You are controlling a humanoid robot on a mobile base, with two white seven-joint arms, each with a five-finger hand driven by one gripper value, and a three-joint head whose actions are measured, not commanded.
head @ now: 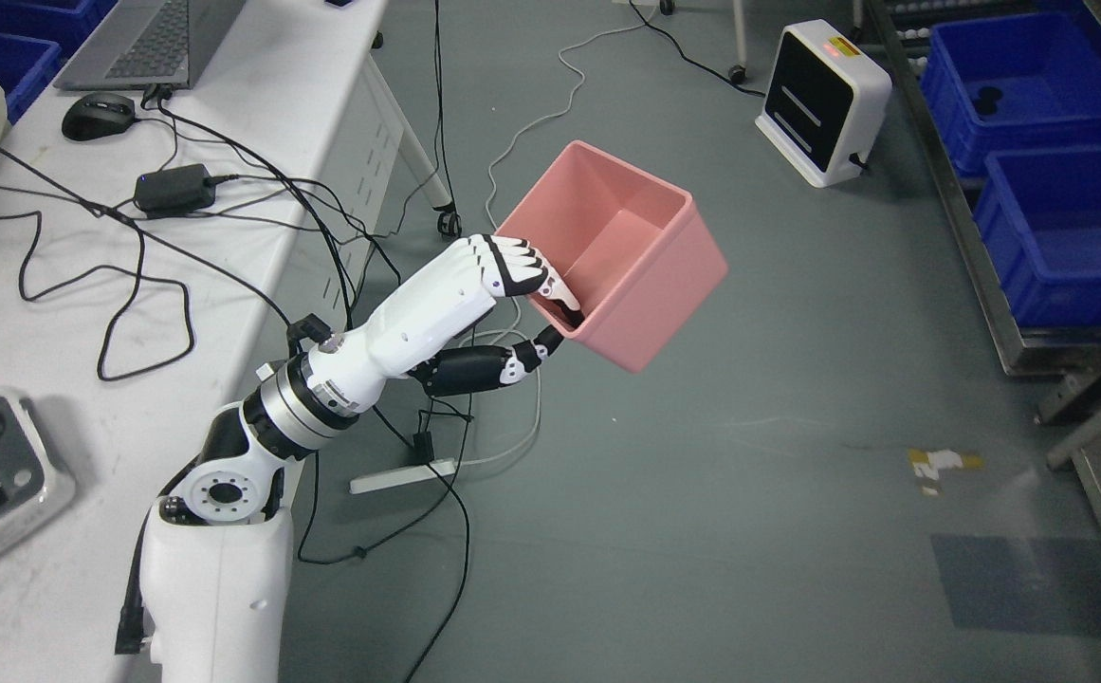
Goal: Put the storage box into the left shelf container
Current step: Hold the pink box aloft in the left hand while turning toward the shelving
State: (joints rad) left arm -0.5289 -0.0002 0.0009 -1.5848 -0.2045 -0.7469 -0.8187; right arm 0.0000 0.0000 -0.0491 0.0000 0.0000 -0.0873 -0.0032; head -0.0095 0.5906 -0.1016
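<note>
The white table fills the far left, w/ a laptop, a mouse, a power brick and loose cables. Blue bins sit on a rack along the right edge, probably the shelf containers, tho which counts as "left" can't be told. A small white box unit stands on the floor at the far middle.

The left arm comes in from the lower left, reaching up and right. The pink box hangs in the air over the bare floor, centre of scene, well apart from the bins. It's empty, mouth facing up and tipped toward the near left, i.e. toward the robot; its long axis seems to run from near left to far right.

The left hand grips the box's near-left wall: fingers hooked over the rim inside, thumb pressing outside below. Likely a one-wall pinch, so the box sags and tilts from that edge. Right hand isn't in view.
</note>
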